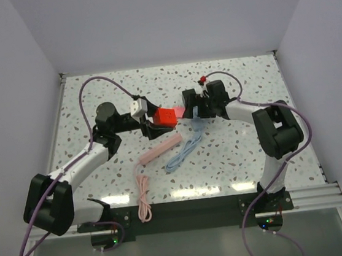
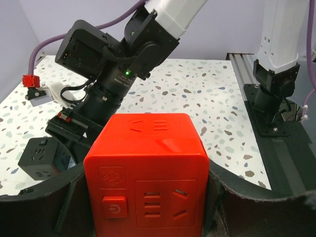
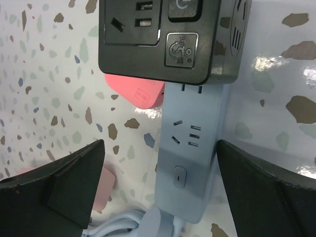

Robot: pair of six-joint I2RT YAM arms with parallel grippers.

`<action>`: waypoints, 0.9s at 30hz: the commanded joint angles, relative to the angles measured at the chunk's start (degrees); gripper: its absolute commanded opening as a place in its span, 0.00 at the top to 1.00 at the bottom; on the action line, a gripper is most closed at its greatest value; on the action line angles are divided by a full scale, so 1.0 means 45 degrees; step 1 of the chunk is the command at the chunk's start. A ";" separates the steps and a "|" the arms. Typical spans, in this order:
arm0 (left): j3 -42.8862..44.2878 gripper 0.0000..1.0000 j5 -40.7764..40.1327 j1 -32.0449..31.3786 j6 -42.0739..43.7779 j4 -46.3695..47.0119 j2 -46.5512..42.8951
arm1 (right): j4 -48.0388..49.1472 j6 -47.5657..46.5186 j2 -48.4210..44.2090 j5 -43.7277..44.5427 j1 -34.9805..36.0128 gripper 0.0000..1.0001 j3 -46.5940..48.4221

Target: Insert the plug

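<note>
The left claw [image 1: 156, 120] is clenched on a red plastic cube socket [image 2: 145, 173]. Its dark fingers [image 2: 39, 212] press against the cube's two sides near the middle of the speckled white surface [image 1: 242, 157]. The cube's face with slots and a power button turns toward the left wrist camera. Just to its right, the right claw [image 1: 189, 112] stands released, jaws spread wide. A pale blue power strip [image 3: 190, 148] lies between its fingertips, apart from both. A black cube socket [image 3: 163, 34] overlaps the strip's far end, just beyond this claw. A pink power strip [image 1: 161, 149] lies nearer the arm bases, its cable trailing toward the near edge.
</note>
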 commanded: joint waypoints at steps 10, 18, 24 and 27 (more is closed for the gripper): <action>0.0414 1.00 -0.1230 0.0199 0.2007 -0.0478 -0.1081 | 0.1015 0.1429 -0.5337 -0.2898 -0.0762 0.01 -0.0382; 0.0120 1.00 -0.1328 0.0199 0.2984 -0.0224 -0.1920 | 0.6592 0.5686 -0.5011 -0.7080 -0.0863 0.01 -0.1261; 0.0355 1.00 -0.0645 0.0180 0.2732 0.0439 -0.1707 | 1.1729 0.9533 -0.3684 -0.8704 -0.0746 0.01 -0.1749; 0.0589 1.00 -0.0664 0.0180 0.2751 0.0421 -0.1356 | 1.4139 1.1253 -0.3137 -0.8998 -0.0531 0.01 -0.1887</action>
